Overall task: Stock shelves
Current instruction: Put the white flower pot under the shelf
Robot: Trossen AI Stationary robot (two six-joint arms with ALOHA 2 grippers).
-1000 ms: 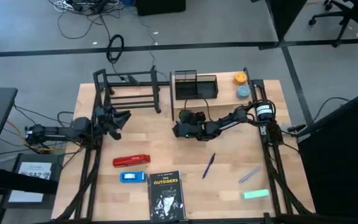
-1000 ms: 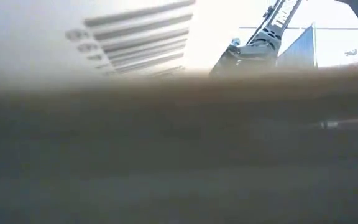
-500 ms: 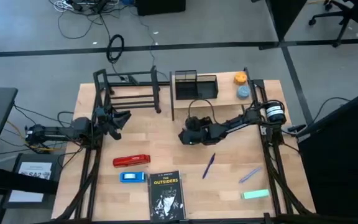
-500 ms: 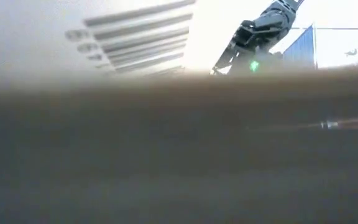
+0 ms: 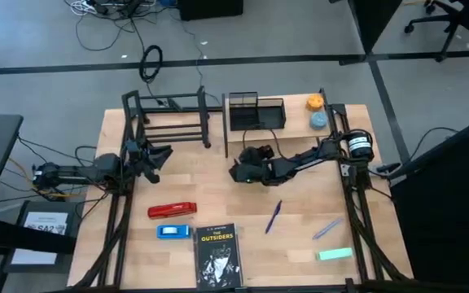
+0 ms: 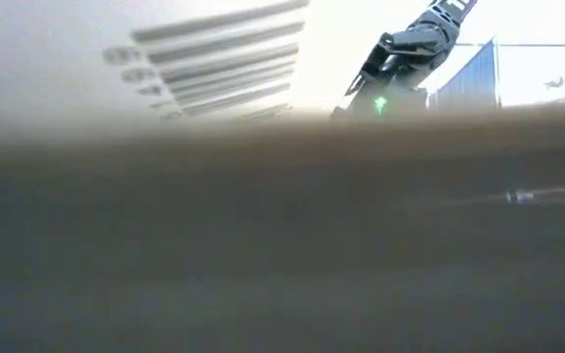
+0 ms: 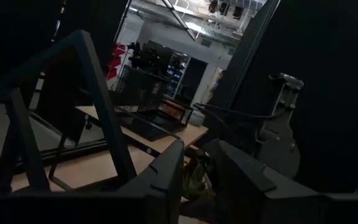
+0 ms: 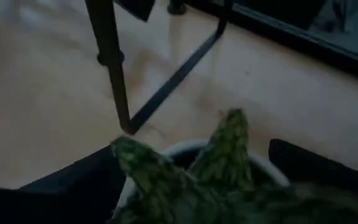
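My right gripper [image 5: 241, 169] is at the table's middle, just in front of the wood-topped shelf [image 5: 225, 122]. It is shut on a small plant [image 8: 191, 168] with green leaves in a white pot. One black leg [image 8: 112, 68] of that shelf stands close ahead of the plant. The black tube-frame rack [image 5: 169, 118] stands at the far left. Near that rack's front my left gripper [image 5: 158, 153] waits open, holding nothing. My right gripper has the white pot [image 8: 185, 148] pinched between its two fingers [image 8: 73, 183], one on either side of it. The fingers come from the table's right side. The plant stands upright with its leaves above the fingers. Whether the pot's bottom touches the table cannot be told.
A black mesh organizer [image 5: 256, 112] sits at the far edge, with an orange and a blue round thing [image 5: 317, 111] to its right. Near the front lie a red stapler [image 5: 172, 210], a blue item [image 5: 173, 231], a book [image 5: 217, 254], a pen [image 5: 273, 216] and a green block [image 5: 335, 254].
My right gripper, still holding the plant, went a little toward the table's near edge and then back toward the wood-topped shelf. Its forearm has swung slightly.
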